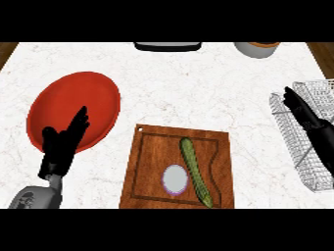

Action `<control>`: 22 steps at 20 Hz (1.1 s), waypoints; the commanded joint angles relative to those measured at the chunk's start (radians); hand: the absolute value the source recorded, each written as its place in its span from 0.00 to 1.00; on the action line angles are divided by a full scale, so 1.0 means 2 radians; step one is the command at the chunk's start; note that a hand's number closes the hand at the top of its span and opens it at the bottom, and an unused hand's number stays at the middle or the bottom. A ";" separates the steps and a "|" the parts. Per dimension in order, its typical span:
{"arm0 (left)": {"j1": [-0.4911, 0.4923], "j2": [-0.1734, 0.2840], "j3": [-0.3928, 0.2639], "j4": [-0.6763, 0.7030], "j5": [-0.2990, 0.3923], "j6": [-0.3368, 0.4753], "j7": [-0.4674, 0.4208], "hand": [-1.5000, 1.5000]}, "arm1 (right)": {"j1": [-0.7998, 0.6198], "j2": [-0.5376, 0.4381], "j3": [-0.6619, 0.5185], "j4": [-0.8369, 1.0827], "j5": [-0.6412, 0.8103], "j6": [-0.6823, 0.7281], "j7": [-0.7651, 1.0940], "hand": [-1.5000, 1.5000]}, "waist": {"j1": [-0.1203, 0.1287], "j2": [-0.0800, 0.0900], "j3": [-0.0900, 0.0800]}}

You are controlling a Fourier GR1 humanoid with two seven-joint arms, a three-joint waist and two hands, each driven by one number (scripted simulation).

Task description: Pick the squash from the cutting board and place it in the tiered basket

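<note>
Right robot hand (304, 113), fingers straight, holds nothing; squash (196, 171) lies lengthwise on cutting board (149, 171), to its left, left robot hand (64, 139) nearer.

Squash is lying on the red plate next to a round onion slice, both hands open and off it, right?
Not quite. In the head view the squash lies on the wooden cutting board, not on the red plate. The rest holds: the round onion slice sits beside it, and the left hand and right hand are both open and off it.
</note>
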 commanded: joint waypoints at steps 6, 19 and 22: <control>-0.040 0.078 0.040 -0.050 -0.070 0.042 -0.041 0.50 | 0.022 0.189 0.016 -0.019 -0.081 -0.096 0.034 1.00 | 0.003 0.004 0.007; -0.033 0.073 0.038 -0.059 -0.072 0.034 -0.014 0.50 | 0.188 0.074 0.083 -0.208 0.180 -0.274 0.296 0.00 | -0.005 0.005 0.004; -0.031 0.064 0.030 -0.079 -0.079 0.045 -0.013 0.50 | 0.174 -0.003 0.089 -0.228 0.182 -0.189 0.358 0.00 | 0.003 0.004 0.003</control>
